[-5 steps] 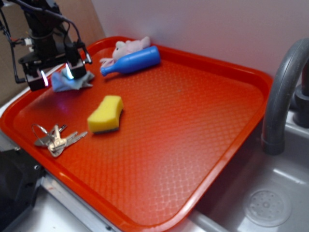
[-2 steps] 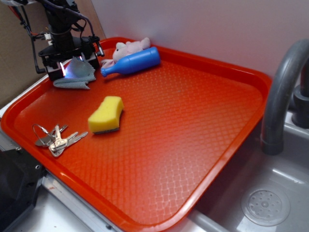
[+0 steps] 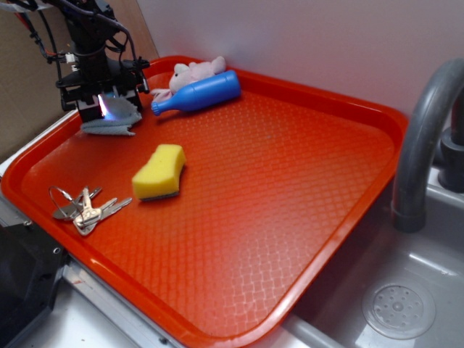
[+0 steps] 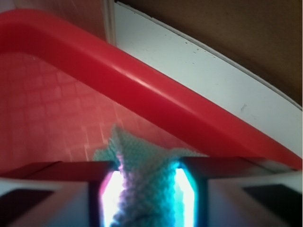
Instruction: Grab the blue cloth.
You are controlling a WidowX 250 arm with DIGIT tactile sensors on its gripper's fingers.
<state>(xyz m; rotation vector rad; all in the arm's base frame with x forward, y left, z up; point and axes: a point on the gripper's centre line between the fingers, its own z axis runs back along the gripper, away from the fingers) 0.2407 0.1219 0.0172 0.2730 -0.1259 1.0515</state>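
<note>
In the exterior view a bunch of keys [image 3: 81, 206] lies nearest the front, on the left part of the red tray [image 3: 304, 196], with a yellow sponge [image 3: 159, 171] just beside it to the right and a little further in, the two apart. Beyond them, at the tray's far left corner, the gripper [image 3: 107, 106] hangs from the black arm and is closed onto the blue cloth [image 3: 110, 123]. The cloth's upper part is bunched up between the fingers while its lower edge spreads out on or just above the tray floor; whether it touches the floor cannot be told. The wrist view confirms the pinch: the two fingertips [image 4: 189, 191] press in from both sides on a gathered ridge of the knitted, pale blue-green cloth [image 4: 142, 165], lit brightly on either side, with the tray's textured floor and its raised rim [image 4: 142, 87] behind it and a white surface past the rim. Further back in the exterior view, to the right of the gripper and apart from it, a blue plastic bottle [image 3: 199, 92] lies on its side with its neck pointing towards the gripper. A pink plush toy [image 3: 190, 71] sits right behind the bottle against the tray's far rim. At the right edge, off the tray, a grey faucet [image 3: 424, 138] curves over a metal sink [image 3: 399, 304].
</note>
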